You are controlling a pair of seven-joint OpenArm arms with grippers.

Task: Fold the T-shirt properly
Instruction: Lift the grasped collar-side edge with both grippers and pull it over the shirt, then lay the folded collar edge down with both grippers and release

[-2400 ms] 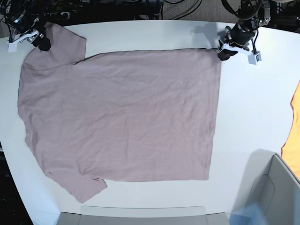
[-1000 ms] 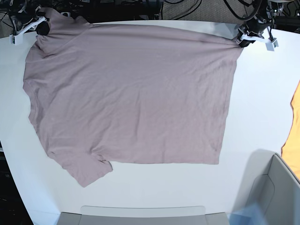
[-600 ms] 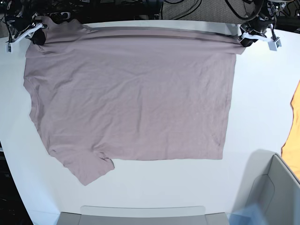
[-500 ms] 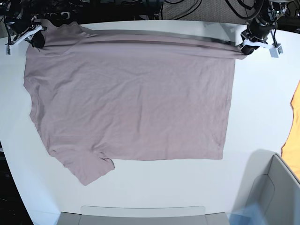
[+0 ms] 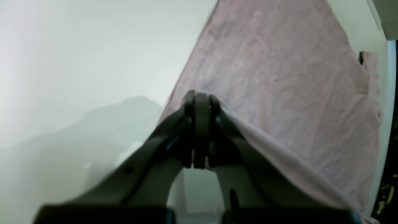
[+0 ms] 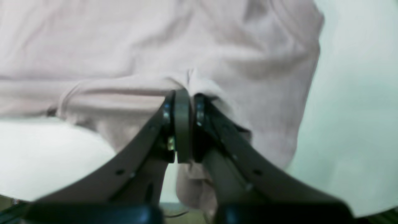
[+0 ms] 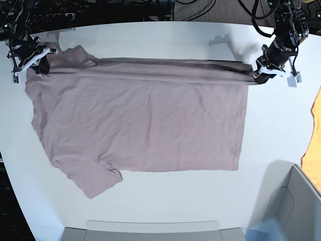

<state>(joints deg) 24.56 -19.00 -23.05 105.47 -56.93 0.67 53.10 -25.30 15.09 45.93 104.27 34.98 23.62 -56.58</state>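
Note:
The dusty mauve T-shirt point(image 7: 140, 120) lies spread on the white table point(image 7: 165, 37), its far edge lifted and pulled over toward the near side as a fold. My left gripper point(image 7: 258, 74) at the right is shut on the shirt's far hem corner; the left wrist view shows its closed tips point(image 5: 200, 99) pinching the cloth point(image 5: 279, 77). My right gripper point(image 7: 40, 63) at the left is shut on the shirt's shoulder by the sleeve; the right wrist view shows its closed tips point(image 6: 182, 98) with bunched cloth point(image 6: 155, 46).
An orange cloth point(image 7: 313, 140) hangs over the table's right edge. A grey bin point(image 7: 288, 206) stands at the front right and a grey tray edge point(image 7: 150, 228) at the front. Cables and dark equipment lie beyond the far edge.
Both grippers have carried the shirt's far edge toward the near side and higher, so the folded band is wider. The shirt's near part has stayed in place.

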